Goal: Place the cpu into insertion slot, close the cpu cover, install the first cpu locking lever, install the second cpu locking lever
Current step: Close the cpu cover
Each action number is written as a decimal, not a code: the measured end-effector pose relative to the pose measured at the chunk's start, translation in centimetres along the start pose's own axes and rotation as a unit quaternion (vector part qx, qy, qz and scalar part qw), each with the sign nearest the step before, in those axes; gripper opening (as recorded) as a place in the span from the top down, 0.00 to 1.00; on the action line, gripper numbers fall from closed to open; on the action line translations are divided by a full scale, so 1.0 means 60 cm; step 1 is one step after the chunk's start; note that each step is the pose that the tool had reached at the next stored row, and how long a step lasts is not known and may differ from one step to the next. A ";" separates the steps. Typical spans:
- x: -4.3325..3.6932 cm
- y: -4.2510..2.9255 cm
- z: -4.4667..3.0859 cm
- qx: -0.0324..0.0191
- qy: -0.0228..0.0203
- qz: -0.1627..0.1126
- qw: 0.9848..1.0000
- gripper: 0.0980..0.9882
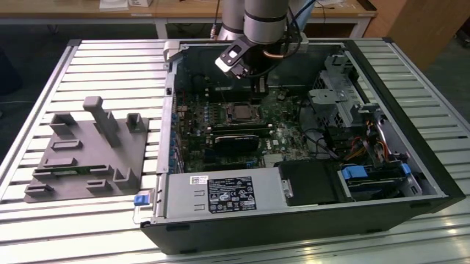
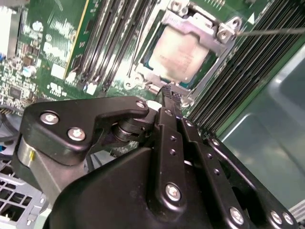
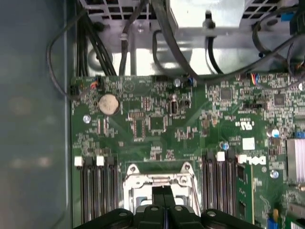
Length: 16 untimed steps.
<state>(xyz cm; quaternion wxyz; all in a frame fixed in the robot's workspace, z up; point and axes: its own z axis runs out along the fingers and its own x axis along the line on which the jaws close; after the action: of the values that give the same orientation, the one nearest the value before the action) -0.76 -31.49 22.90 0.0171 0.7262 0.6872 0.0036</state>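
cpu [image 2: 183,56] seated under cpu cover [image 2: 200,20]; claw [image 2: 170,93] pressed closed at cover edge

place: robot lab | cues: slatted metal bench [image 1: 110,66], opened computer case [image 1: 294,234], grey parts fixture [image 1: 88,157]

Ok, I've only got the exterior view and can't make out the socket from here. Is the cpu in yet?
Observer: Yes. In the second wrist view the cpu lies under the cpu cover, its dull grey top showing through the window.
Operator: And the hand, is it carrying anything?
Observer: No. In both wrist views the hand is shut with nothing between its fingers, its tips at the cover's edge.
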 end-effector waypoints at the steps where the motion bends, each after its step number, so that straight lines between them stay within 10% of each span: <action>1: 0.000 -0.004 0.000 0.000 0.000 0.000 1.000 0.99; 16: -0.004 -0.045 0.003 0.000 0.000 0.000 1.000 0.99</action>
<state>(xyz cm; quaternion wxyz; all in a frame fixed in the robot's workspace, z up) -3.46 -31.60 22.63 0.0171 0.7262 0.6873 0.0036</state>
